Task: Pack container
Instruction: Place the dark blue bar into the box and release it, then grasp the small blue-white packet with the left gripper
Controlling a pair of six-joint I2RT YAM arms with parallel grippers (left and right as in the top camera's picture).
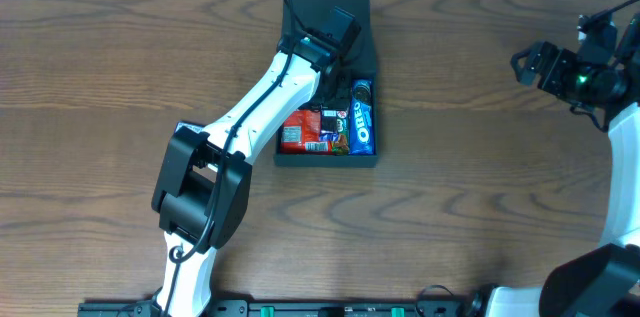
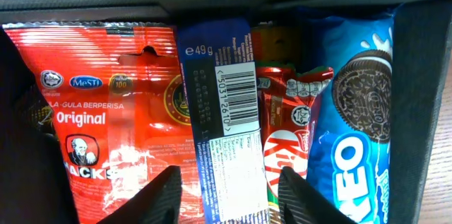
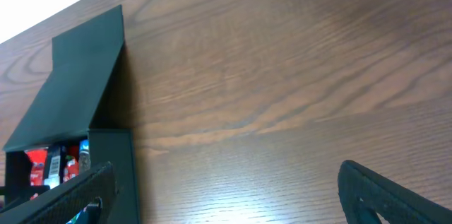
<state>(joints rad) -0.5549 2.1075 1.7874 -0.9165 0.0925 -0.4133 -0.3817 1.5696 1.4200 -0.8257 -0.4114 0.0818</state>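
The dark teal container (image 1: 377, 127) sits at the table's middle with its lid (image 1: 345, 12) thrown back. Inside lie a red Hacks packet (image 2: 106, 118), a blue packet with a barcode (image 2: 226, 111), a KitKat (image 2: 286, 132) and a blue Oreo roll (image 2: 353, 111). My left gripper (image 2: 229, 181) hangs low over the box, open, its jaws straddling the blue packet with a gap on each side. My right gripper (image 1: 530, 62) is far off at the right edge, open wide and empty. In the right wrist view the container (image 3: 116, 174) shows at the left.
Bare wooden table (image 1: 480, 177) surrounds the box. The left arm (image 1: 250, 107) stretches diagonally from the front left across the box's left rim. The right arm's base (image 1: 600, 277) stands at the front right corner.
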